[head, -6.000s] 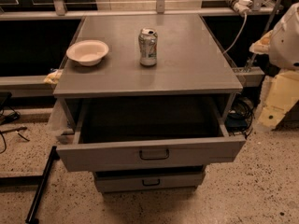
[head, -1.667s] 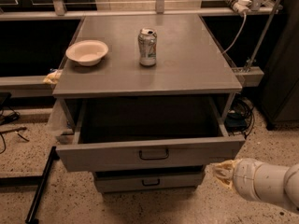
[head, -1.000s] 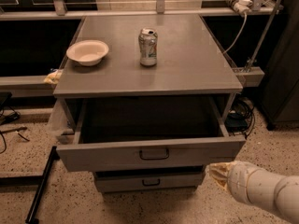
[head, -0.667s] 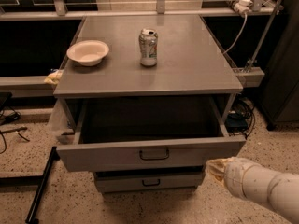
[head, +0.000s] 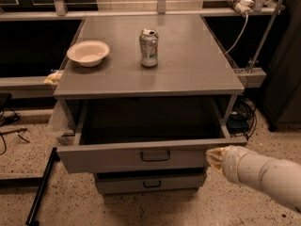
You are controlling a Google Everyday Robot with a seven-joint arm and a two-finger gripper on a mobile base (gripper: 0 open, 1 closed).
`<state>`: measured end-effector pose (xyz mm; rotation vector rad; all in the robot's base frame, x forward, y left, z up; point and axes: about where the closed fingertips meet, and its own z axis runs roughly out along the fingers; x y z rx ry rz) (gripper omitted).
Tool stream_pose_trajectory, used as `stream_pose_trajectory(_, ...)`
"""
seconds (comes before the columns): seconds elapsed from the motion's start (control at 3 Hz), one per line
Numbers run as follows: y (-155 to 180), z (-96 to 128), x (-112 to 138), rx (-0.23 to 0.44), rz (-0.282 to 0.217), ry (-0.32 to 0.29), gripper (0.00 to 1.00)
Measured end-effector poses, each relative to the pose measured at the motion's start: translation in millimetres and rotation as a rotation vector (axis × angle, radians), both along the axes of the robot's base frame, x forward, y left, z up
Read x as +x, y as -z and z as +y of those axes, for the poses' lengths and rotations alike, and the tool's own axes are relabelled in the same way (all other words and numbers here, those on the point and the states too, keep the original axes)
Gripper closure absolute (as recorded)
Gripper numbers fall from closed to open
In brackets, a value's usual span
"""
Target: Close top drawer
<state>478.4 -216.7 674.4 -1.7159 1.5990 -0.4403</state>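
Observation:
The top drawer (head: 141,157) of the grey metal cabinet stands pulled far out, its inside dark and empty, with a small dark loop handle (head: 155,156) at the centre of its flat front. My gripper (head: 215,157) reaches in from the lower right on a pale arm. Its yellowish tip sits right at the right end of the drawer front, at the same height. A lower grey drawer (head: 150,182) with the same handle shows beneath, slightly out.
On the cabinet top (head: 188,65) stand a pale bowl (head: 88,52) at the left and a drink can (head: 149,47) near the middle. A black bar (head: 41,187) lies on the speckled floor at the left. Cables (head: 240,114) hang at the right.
The arm swung from high at the right down to the lower right, then crept left and up until its tip reached the right end of the drawer front. The drawer has not moved.

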Motion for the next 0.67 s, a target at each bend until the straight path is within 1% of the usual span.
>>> stream_pose_trajectory(0.67,5,-12,52,0.002,0.034,0.042,1.0)
